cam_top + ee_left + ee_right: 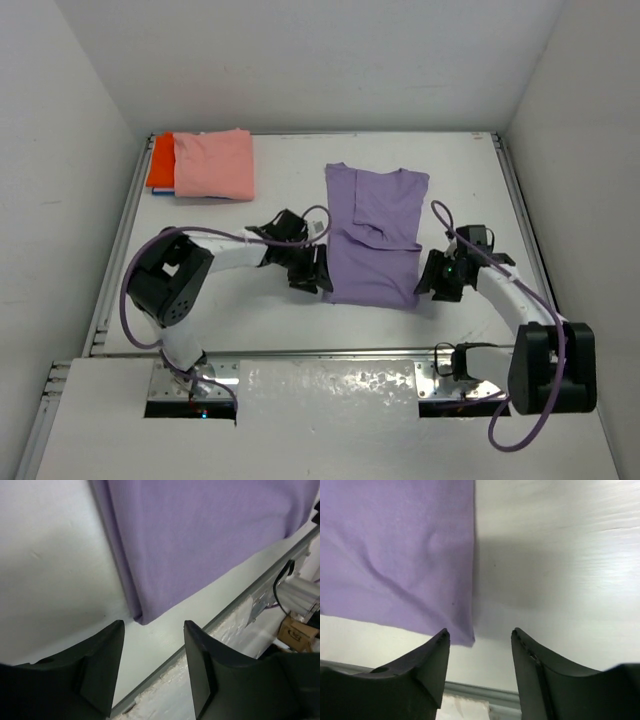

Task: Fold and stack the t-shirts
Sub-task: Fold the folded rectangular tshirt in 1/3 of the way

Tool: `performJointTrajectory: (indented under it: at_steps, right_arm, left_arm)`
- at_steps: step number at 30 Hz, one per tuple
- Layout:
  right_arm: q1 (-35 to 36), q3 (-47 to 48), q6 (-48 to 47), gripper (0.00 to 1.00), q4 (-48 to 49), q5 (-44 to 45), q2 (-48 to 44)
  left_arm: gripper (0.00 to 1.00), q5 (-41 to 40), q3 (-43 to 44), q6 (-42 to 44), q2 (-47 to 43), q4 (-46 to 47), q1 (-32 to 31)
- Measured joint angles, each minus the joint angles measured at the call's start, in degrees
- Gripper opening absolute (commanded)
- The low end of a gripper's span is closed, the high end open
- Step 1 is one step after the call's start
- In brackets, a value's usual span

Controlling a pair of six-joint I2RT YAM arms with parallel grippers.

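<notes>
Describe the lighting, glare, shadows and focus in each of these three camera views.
Top external: even, soft light, sharp throughout, with speckled glare on the shiny plate between the arm bases. Left wrist: lavender shirt fairly sharp, the dark fingers underexposed. Right wrist: a soft shadow lies on the table beside the shirt, and the table washes out rightward.

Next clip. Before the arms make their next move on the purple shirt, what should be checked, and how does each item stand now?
1. Left gripper open, nothing between its fingers: ok.
2. Right gripper open, nothing between its fingers: ok.
3. Each gripper at a near corner of the lavender shirt: ok.
4. Lavender shirt folded down to stack size: not ok.
5. Pink shirt lying on the orange-red shirt: ok.
6. Corner layers aligned: cannot tell.
</notes>
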Motion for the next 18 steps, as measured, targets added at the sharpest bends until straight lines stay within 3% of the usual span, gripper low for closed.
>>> performJointTrajectory:
  at_steps: [5,7,9,10,12,16,18]
  right_arm:
    - [0.00,9.14,-0.55,0.37,-4.26,6.27,-0.94]
    - [0.00,12.61,-0.66,0.19,-2.86,7.72,0.98]
    - [0.00,16.20,-0.20,0.03,-2.29,8.48,5.29]
    - [0.00,17.68,0.17,0.02,-1.70,8.68,8.04]
    - [0.00,19.74,0.85,0.01,-0.68,8.59,13.42]
    - [0.00,20.11,1.46,0.00,0.22,7.63,18.80]
    - [0.00,20.41,1.60,0.00,0.22,6.84,19.89]
  left_arm:
    - [0.48,-5.49,15.21,3.61,0.70,-8.92,1.68]
    - [0.43,-7.26,21.55,5.01,1.55,-9.62,2.71]
    - [0.28,-7.80,26.88,5.95,3.39,-9.86,3.61]
    - [0.18,-7.82,29.40,6.38,4.94,-10.05,3.89]
    - [0.10,-7.43,33.33,6.80,8.55,-9.64,4.26]
    - [0.00,-5.42,35.10,6.75,14.67,-9.14,4.46]
    - [0.00,-4.17,35.58,6.47,17.46,-9.51,4.46]
